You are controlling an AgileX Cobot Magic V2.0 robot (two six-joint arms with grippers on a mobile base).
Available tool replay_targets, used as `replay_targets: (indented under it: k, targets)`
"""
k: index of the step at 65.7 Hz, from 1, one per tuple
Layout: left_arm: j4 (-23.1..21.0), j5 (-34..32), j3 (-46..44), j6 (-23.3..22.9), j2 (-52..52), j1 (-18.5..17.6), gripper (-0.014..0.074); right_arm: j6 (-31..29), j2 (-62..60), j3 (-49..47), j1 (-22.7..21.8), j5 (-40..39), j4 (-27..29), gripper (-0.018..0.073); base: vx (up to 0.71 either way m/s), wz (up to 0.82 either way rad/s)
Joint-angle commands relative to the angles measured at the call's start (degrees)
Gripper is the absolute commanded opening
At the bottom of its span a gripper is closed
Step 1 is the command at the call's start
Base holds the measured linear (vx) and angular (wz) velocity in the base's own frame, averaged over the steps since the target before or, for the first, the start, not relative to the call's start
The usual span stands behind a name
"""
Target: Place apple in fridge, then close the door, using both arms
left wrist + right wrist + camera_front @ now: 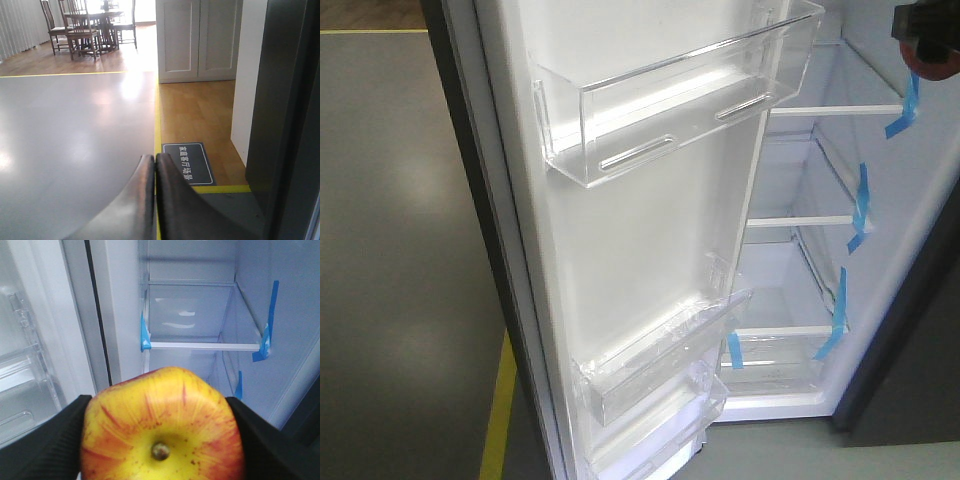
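Observation:
The apple (162, 440), yellow round its stem with red streaks, fills the bottom of the right wrist view. My right gripper (159, 407) is shut on the apple, with a black finger pressed against each side. It hangs in front of the open fridge (200, 346), level with a glass shelf marked by blue tape. In the front view the apple (932, 66) and right gripper (923, 35) show at the top right corner, before the fridge interior (820, 220). The door (640, 230) stands wide open, its white lining facing me. My left gripper (155, 161) is shut on nothing, low beside the door's dark outer edge (287, 125).
Clear bins (680, 110) jut out from the door lining, with more lower down (660, 365). A yellow floor line (158, 125), a dark floor sign (189, 162) and a white cabinet (197, 40) lie ahead of the left gripper. Chairs and a table (85, 25) stand far back.

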Motion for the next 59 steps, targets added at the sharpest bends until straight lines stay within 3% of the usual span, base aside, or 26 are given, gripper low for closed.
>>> replay_targets:
  k: [1,59]
  targets:
    - [-0.47,-4.06,-1.04,0.0,-0.73,-0.07,-0.0006,-0.3,-1.7,-1.69,0.02,-4.63,-0.52,0.0168,0.0,0.0]
    - [-0.47,-4.06,-1.04,0.0,-0.73,-0.07,-0.0006,-0.3,-1.7,-1.69,0.02,-4.63,-0.52,0.0168,0.0,0.0]
